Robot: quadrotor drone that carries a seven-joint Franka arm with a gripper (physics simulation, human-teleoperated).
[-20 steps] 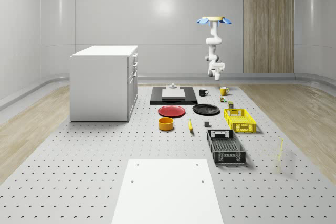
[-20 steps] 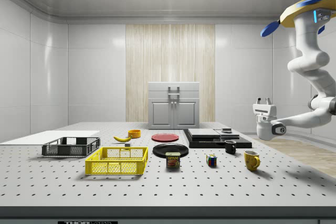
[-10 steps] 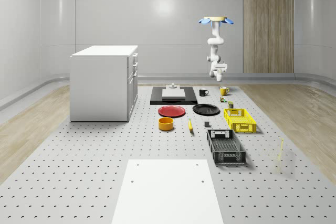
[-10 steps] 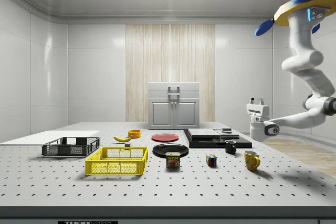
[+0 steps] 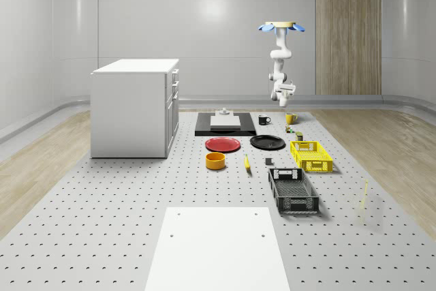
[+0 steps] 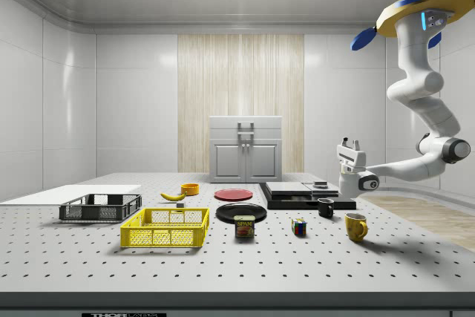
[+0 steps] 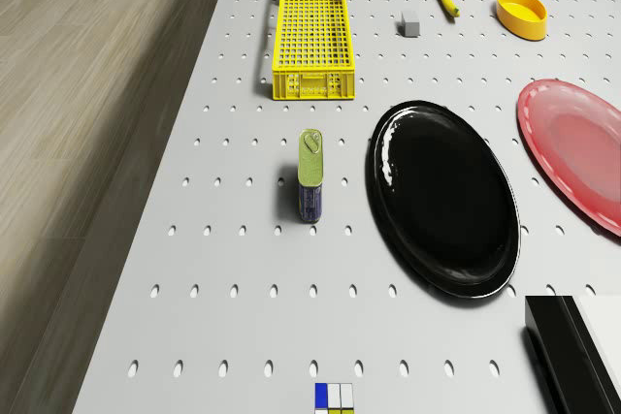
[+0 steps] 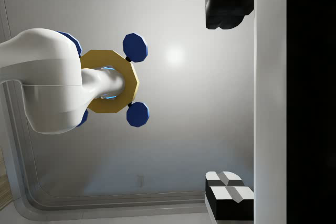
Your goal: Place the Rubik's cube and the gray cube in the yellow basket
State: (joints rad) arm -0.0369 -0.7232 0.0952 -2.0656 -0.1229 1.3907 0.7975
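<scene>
In the whole-scene view, a grey perforated metal table is spreading across a room with pale wall panels and wood flooring at its sides. The yellow plastic mesh basket is standing near the table's right edge in this view. The small gray cube is lying just beside the basket, on its side toward the table's middle. The multicoloured Rubik's cube is sitting beyond the basket's far end. The yellow-bodied, blue-rotored drone is hovering high above the table past that far end, well apart from the basket, with open air all round it. Its white arm is hanging down.

In the side view, the two-finger gripper is pointing upward, well above the Rubik's cube and far to the basket's right in this view. The gray cube is too small to make out here.

In the drone view, the Rubik's cube is being cut off by the picture's edge. A tin can is standing between it and the basket, beside a black round plate.

In the wrist view, the fingers are standing wide apart, gripping nothing, against the ceiling.
</scene>
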